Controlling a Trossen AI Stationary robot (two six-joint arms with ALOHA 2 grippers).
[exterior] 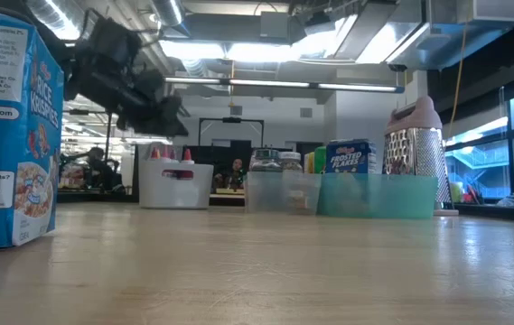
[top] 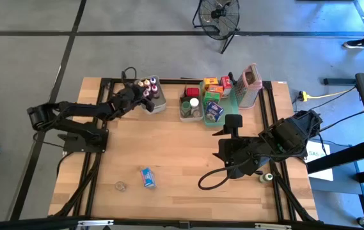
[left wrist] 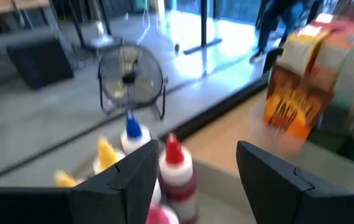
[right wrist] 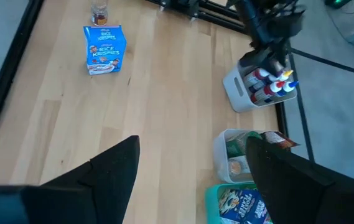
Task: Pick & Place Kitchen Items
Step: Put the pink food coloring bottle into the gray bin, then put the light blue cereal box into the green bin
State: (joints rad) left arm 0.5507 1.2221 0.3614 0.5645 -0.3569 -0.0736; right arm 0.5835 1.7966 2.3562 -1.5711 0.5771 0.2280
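Closest to the front edge of the wooden table stands a small blue Rice Krispies box, alone on bare wood, with a tiny clear jar just beside it toward the left arm's side. In the low view the same box fills the near left edge of the picture.

Further in, on the right side, the right gripper hangs over open table, well apart from the cereal box. Its two dark fingers stand spread wide with nothing between them, pointing across the table toward the left arm's side.

At the far edge sits that row. The white bin on the left holds a cluster of little squeeze bottles with red, yellow and blue caps. The left gripper is right at this bin, above its near side; from its own wrist camera the fingers are parted, and a red-capped bottle shows in the gap between them, though whether they touch it I cannot tell.

Next along is a clear bin with jars, then a teal tray carrying a Frosted Flakes box and small orange and red packets. A grey grater with a pink top stands at the end of the row.
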